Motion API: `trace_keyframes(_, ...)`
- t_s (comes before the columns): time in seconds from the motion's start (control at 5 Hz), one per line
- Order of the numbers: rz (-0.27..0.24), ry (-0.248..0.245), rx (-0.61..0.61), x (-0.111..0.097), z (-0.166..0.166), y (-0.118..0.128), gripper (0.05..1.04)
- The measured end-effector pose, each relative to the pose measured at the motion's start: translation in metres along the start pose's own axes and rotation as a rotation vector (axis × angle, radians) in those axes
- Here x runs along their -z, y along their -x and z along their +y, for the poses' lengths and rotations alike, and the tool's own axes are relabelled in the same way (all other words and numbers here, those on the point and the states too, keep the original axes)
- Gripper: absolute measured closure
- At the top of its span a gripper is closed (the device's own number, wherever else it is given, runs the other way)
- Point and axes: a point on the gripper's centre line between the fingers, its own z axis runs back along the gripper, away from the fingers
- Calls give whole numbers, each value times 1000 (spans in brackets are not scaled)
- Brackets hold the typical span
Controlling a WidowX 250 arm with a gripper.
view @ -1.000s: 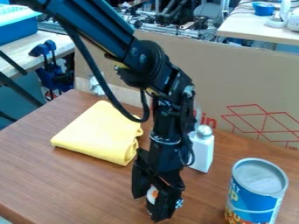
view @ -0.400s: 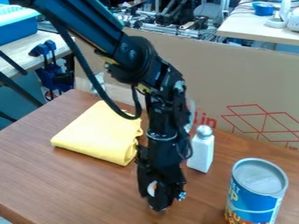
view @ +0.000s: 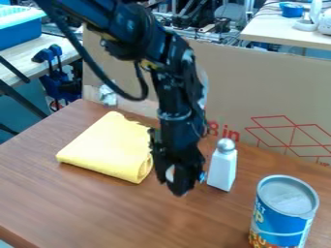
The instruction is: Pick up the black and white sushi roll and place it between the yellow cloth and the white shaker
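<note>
Yellow cloth [view: 110,147]: folded, lying flat on the brown wooden table [view: 84,208], left of center in frame. Loose rolled edge at its right side. White shaker [view: 221,169] with a rounded silver cap: upright, right of center, well apart from the cloth.

Black gripper [view: 180,190] hangs tip down between the two, around the middle of frame. In this view it overlaps the cloth's right edge; can't tell if they touch. Shaker is just beside it on the right. Claw state: can't tell if clenched or released. Small white patch [view: 170,173] low on the claw; can't tell if it's a held object or part of the hardware. Arm [view: 123,24] comes in from the top edge, left of center, black cable looping along its left side.

Rest: blue-labelled can [view: 284,210], upright, lower right, pale gray top, bottom close to the lower frame edge. Cardboard sheet [view: 259,92] stands behind the table, red line print on its right part. Blue bin [view: 19,34] on a light bench, upper left, dark blue clamps [view: 48,55] near it. Pale table [view: 271,34] upper right, small blue round item [view: 292,9] on it.
</note>
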Motion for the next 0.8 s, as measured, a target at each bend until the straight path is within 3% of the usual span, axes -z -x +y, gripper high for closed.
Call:
trace_keyframes(0.4, 37, -118, -27, 10, 18, -31, 492)
trace_keyframes(0.6, 23, -190, -64, 7, 29, -48, 492)
trace_keyframes(0.8, 61, -199, -98, 16, 39, -54, 492)
